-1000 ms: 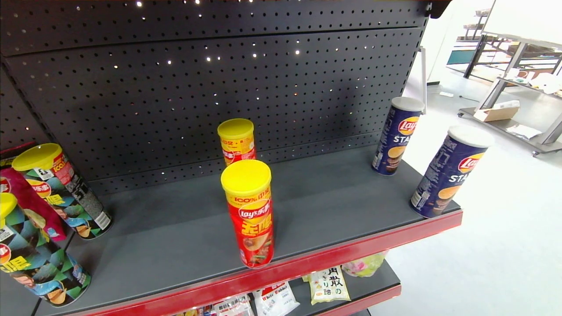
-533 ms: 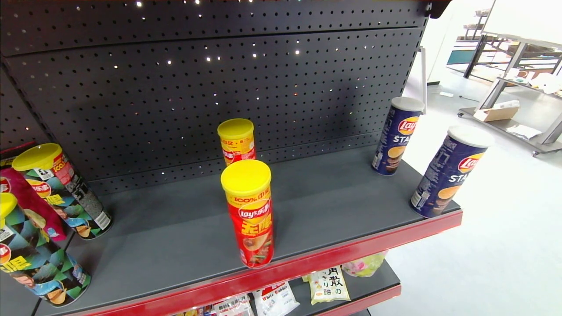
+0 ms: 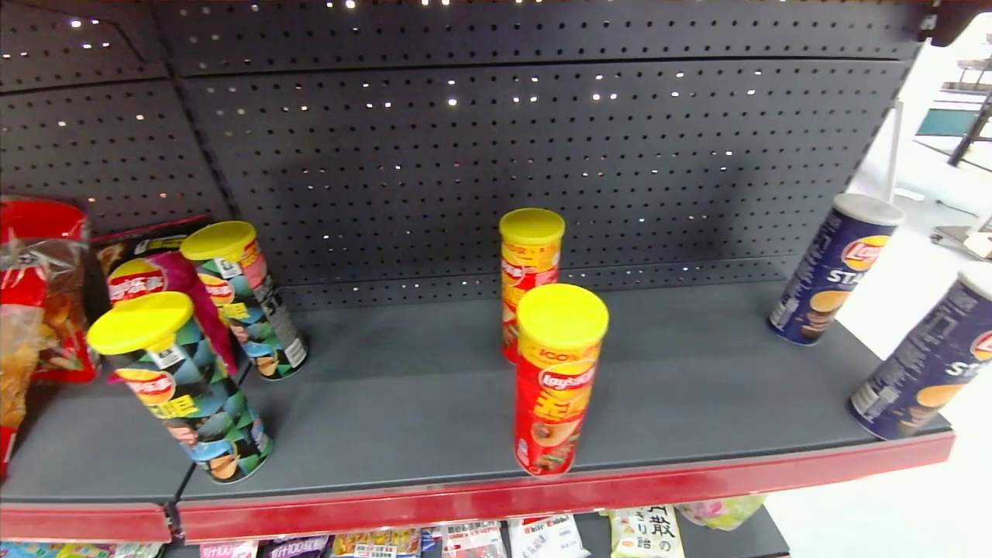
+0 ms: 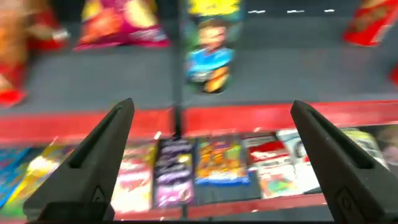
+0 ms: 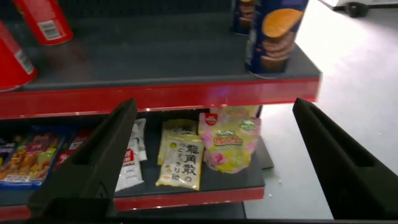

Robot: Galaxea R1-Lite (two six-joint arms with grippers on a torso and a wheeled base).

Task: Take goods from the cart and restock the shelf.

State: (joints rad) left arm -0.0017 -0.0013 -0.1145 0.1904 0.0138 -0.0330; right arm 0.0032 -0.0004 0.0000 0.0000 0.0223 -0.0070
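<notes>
A: Where are the goods sitting?
B: All are standing on the shelf (image 3: 403, 403). The front red can (image 3: 558, 380) is standing upright at the front edge, about the middle. The rear red can (image 3: 528, 263) is standing straight behind it, near the back panel.
A: And toward the left edge?
B: The front teal can (image 3: 182, 387) is standing near the front edge and the rear teal can (image 3: 248, 298) is standing behind it, toward the back. A pink bag (image 3: 174, 287) is leaning just beside both. Red bags (image 3: 31, 294) are crowding the far left edge.
A: The right edge?
B: The front blue can (image 3: 922, 360) is standing at the front right corner. The rear blue can (image 3: 833, 271) is standing apart from it, toward the back right corner.
A: What are the grippers doing?
B: The left gripper (image 4: 211, 104) is hovering in front of the shelf's red front edge, facing a teal can, its fingers spread wide and gripping nothing. The right gripper (image 5: 214, 102) is hovering before the right end, likewise spread wide and carrying nothing.
A: And below?
B: Packets (image 5: 180, 162) are lying in a row on the lower shelf (image 5: 186, 199).
</notes>
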